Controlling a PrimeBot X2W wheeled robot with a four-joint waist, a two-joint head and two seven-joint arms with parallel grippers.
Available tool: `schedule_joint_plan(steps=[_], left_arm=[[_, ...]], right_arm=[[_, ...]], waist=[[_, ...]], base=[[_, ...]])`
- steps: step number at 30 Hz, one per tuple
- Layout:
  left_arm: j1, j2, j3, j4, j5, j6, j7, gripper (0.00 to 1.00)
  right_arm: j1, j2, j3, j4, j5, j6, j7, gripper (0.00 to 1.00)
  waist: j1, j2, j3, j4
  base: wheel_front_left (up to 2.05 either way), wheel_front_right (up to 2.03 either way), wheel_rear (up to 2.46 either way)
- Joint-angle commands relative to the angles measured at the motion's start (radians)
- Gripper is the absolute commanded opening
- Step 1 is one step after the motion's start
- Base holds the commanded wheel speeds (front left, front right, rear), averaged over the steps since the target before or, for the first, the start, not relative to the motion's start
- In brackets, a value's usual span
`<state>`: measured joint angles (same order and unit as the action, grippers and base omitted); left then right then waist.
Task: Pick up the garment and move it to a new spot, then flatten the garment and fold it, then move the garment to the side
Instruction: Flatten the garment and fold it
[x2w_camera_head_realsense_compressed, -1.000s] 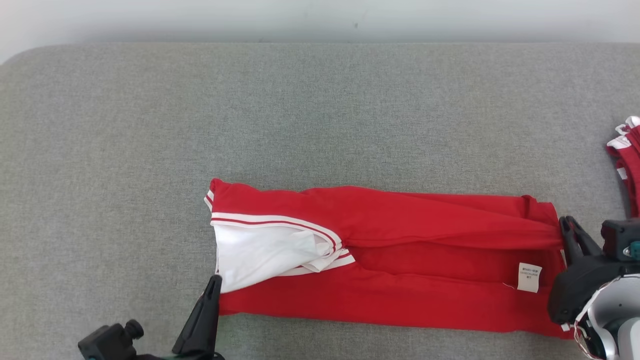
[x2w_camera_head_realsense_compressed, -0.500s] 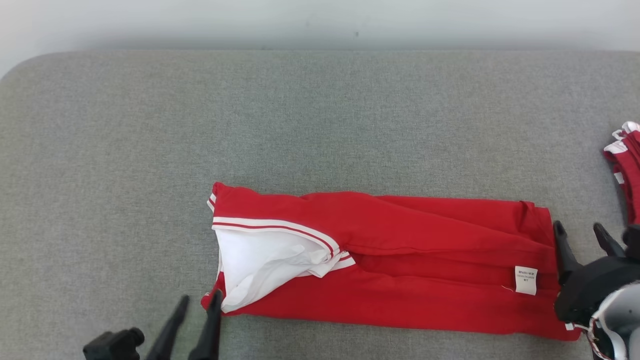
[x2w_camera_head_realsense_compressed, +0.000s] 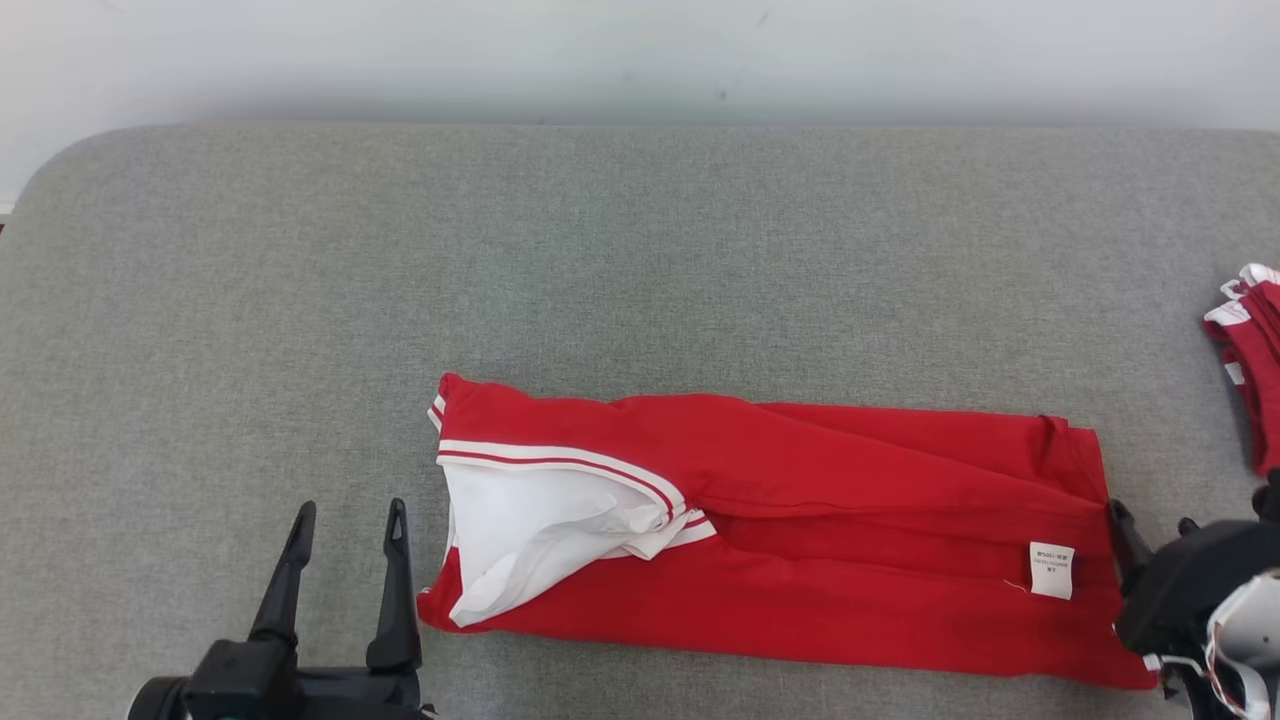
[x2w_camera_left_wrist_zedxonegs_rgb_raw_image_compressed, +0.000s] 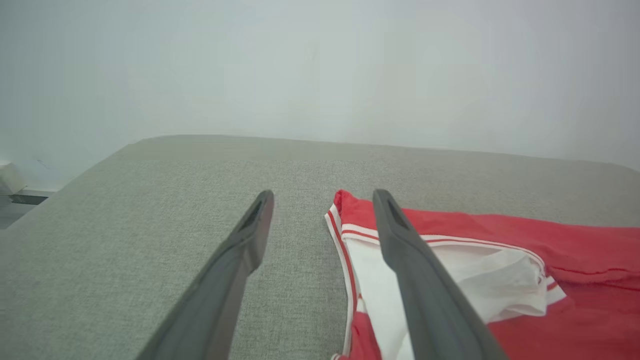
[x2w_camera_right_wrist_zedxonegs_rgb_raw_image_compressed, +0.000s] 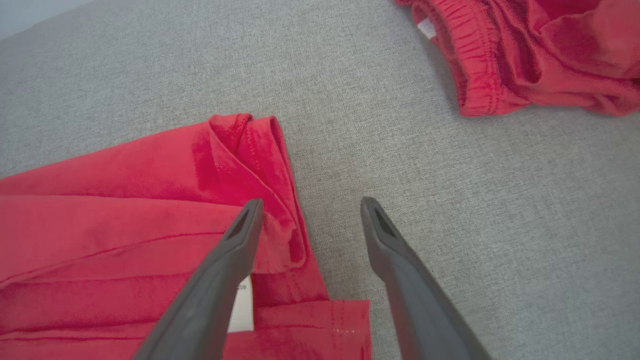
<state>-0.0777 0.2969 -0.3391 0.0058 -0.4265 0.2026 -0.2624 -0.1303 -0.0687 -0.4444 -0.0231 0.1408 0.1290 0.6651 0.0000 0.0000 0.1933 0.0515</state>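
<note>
The garment (x2w_camera_head_realsense_compressed: 800, 500) is a red shirt with white, red-striped trim, lying in a long folded band on the grey padded surface (x2w_camera_head_realsense_compressed: 600, 260). Its white inner part faces up at the left end (x2w_camera_left_wrist_zedxonegs_rgb_raw_image_compressed: 480, 280), and a small white label sits near its right end. My left gripper (x2w_camera_head_realsense_compressed: 350, 507) stands open just left of the garment's left end, holding nothing (x2w_camera_left_wrist_zedxonegs_rgb_raw_image_compressed: 322, 195). My right gripper (x2w_camera_head_realsense_compressed: 1150, 515) is open at the right end; its left finger hangs over the red hem (x2w_camera_right_wrist_zedxonegs_rgb_raw_image_compressed: 250, 165), its right finger over bare surface (x2w_camera_right_wrist_zedxonegs_rgb_raw_image_compressed: 311, 201).
A second red piece of clothing (x2w_camera_head_realsense_compressed: 1255, 370) with an elastic band lies bunched at the right edge (x2w_camera_right_wrist_zedxonegs_rgb_raw_image_compressed: 525, 55). A pale wall (x2w_camera_head_realsense_compressed: 640, 50) rises behind the surface's far edge. Bare grey surface stretches left of and behind the garment.
Both grippers have opened and let go of the garment's ends. The left one has drawn back to the left, the right one back toward me. The camera has tilted, shifting the whole picture down.
</note>
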Motion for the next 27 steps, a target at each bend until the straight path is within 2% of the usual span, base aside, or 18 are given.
schedule_joint_plan(steps=[1, 4, 10, 17, 21, 22, 23, 25, 26, 27], left_arm=[[0.021, -0.032, 0.026, -0.001, 0.035, -0.012, -0.002, 1.0], [0.036, -0.073, 0.065, 0.005, 0.068, -0.038, -0.002, 1.0], [0.047, -0.122, 0.115, 0.023, 0.11, -0.083, -0.003, 1.0], [0.054, -0.167, 0.174, 0.045, 0.139, -0.138, -0.003, 1.0], [0.055, -0.185, 0.203, 0.055, 0.153, -0.16, -0.003, 1.0], [0.055, -0.189, 0.21, 0.059, 0.158, -0.167, -0.003, 1.0], [0.054, -0.193, 0.215, 0.06, 0.161, -0.171, -0.003, 1.0], [0.053, -0.2, 0.224, 0.066, 0.169, -0.181, -0.003, 1.0], [0.052, -0.204, 0.226, 0.069, 0.172, -0.186, -0.003, 1.0], [0.051, -0.207, 0.229, 0.073, 0.172, -0.193, -0.003, 1.0]], right_arm=[[-0.03, 0.005, 0.005, 0.019, 0.007, 0.002, 0.023, 1.0], [-0.062, -0.007, 0.006, 0.054, 0.0, 0.002, 0.069, 1.0], [-0.096, -0.022, -0.003, 0.111, -0.028, 0.003, 0.156, 1.0], [-0.079, -0.007, 0.023, 0.151, 0.009, 0.003, 0.278, 1.0], [-0.084, 0.004, 0.065, 0.146, 0.047, 0.003, 0.304, 1.0], [-0.085, 0.005, 0.078, 0.147, 0.054, 0.003, 0.307, 0.94], [-0.089, 0.006, 0.088, 0.148, 0.057, 0.003, 0.308, 0.94], [-0.098, 0.007, 0.104, 0.154, 0.056, 0.003, 0.306, 0.76], [-0.104, 0.006, 0.106, 0.16, 0.053, 0.003, 0.303, 0.49], [-0.108, 0.004, 0.108, 0.168, 0.05, 0.003, 0.299, 0.33]], waist=[[0.0, 0.0, 0.003, -0.002], [0.0, 0.0, 0.007, 0.001], [0.0, 0.0, 0.017, 0.014], [0.0, 0.0, 0.027, 0.031], [0.0, 0.0, 0.031, 0.032], [0.0, 0.0, 0.032, 0.031], [0.0, 0.0, 0.032, 0.03], [0.0, 0.0, 0.034, 0.029], [0.0, 0.0, 0.034, 0.03], [0.0, 0.0, 0.034, 0.031]], base=[[0.0, 0.0, 0.0], [0.0, 0.0, 0.0], [0.0, 0.0, 0.0], [0.0, 0.0, 0.0], [0.0, 0.0, 0.0], [0.0, 0.0, 0.0], [0.0, 0.0, 0.0], [0.0, 0.0, 0.0], [0.0, 0.0, 0.0], [0.0, 0.0, 0.0]])
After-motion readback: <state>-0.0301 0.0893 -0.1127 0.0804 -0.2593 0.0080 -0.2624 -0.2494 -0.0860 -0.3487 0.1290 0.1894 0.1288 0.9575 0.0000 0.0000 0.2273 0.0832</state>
